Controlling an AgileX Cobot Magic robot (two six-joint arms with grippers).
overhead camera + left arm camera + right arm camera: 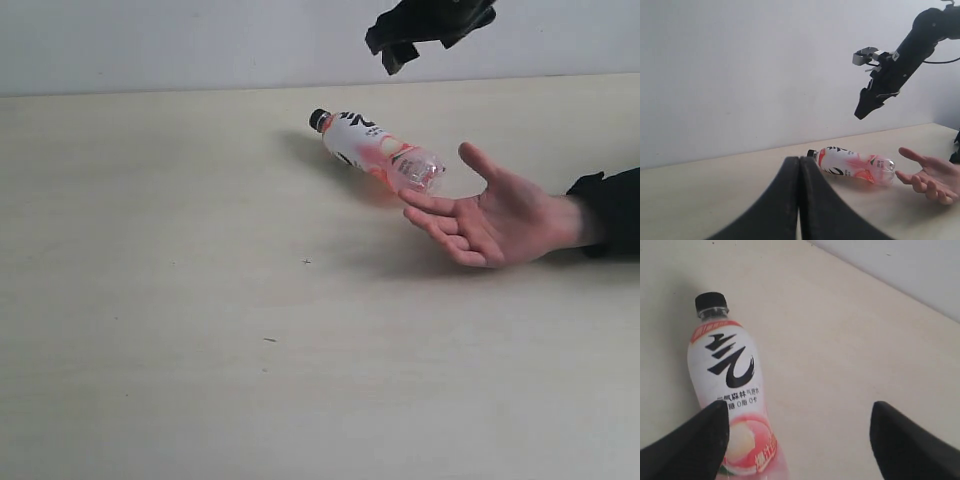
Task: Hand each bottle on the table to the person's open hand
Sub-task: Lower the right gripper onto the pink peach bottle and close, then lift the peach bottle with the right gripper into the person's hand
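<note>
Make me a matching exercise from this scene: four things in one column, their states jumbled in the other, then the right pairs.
1. bottle
2. hand
3. left gripper
4. right gripper

A. open, holding nothing
B. shut
C. palm up, fingers spread
D. on its side, black cap

Pairs: 1-D, 2-C, 3-B, 4-A

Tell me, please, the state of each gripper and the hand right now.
Left gripper: shut, empty.
Right gripper: jaws open, empty.
Person's open hand: open, bottle at fingertips.
</note>
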